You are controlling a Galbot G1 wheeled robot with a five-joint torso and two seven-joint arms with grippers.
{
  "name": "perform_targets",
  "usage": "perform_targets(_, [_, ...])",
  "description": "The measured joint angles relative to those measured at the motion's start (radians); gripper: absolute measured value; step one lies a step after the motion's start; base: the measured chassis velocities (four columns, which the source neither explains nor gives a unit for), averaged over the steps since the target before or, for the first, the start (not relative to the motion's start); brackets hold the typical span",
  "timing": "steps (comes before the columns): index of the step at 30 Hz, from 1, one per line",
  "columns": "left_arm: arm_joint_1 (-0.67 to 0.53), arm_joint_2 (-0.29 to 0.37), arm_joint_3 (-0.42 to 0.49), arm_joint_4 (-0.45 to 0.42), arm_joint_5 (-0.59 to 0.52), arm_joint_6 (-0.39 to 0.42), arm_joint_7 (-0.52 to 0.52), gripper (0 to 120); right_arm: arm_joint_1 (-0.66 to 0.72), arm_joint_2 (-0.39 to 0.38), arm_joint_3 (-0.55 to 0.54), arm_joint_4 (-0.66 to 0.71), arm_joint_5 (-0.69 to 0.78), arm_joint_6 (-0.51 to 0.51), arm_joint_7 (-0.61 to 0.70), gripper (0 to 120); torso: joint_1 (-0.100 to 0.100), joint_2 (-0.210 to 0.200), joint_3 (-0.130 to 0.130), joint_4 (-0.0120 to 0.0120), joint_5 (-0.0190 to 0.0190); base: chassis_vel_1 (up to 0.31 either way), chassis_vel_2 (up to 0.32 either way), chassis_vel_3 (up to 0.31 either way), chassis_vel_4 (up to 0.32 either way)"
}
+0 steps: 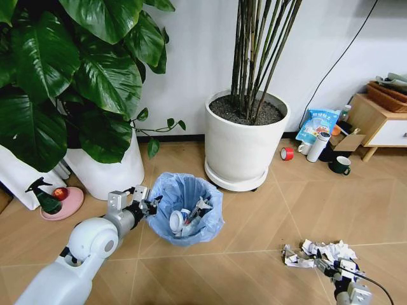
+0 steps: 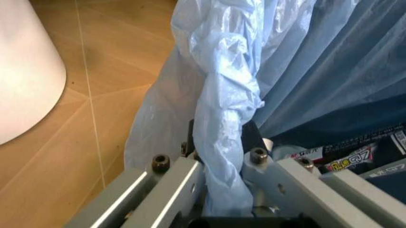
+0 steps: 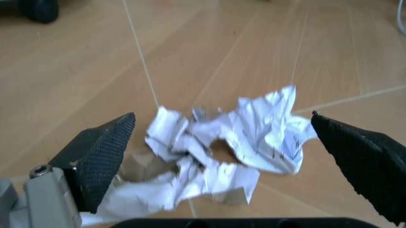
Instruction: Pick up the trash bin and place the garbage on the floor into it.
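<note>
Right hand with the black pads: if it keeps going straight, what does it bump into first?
Most likely the crumpled white paper on the light-brown wooden floor. The right hand is open, its pads either side of the paper, though the gap is hard to judge.

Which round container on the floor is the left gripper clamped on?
The trash bin with the blue bag; the left gripper grips its rim. The white plant pots stand untouched.

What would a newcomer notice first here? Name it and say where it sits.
The trash bin with its blue bag sits mid-floor before a big white plant pot, its rim clamped by the left gripper. At lower right, the right gripper hangs open over crumpled white paper on the wooden floor.
</note>
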Motion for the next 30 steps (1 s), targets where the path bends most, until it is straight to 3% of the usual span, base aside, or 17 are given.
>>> perform_targets(16, [0.0,-0.002,0.011,-0.006,-0.001,0.002,-0.014,0,0.125,-0.001,-0.014,-0.163,0.11,-0.043,0.007,100,0.0,0.0,0.0,0.0001,-0.0001,0.0,0.0,0.0,0.0])
perform_targets(30, [0.006,0.004,0.008,-0.014,-0.005,0.003,-0.02,0,0.239,0.018,-0.049,-0.294,0.108,-0.071,0.029,100,0.0,0.0,0.0,0.0001,-0.0001,0.0,0.0,0.0,0.0])
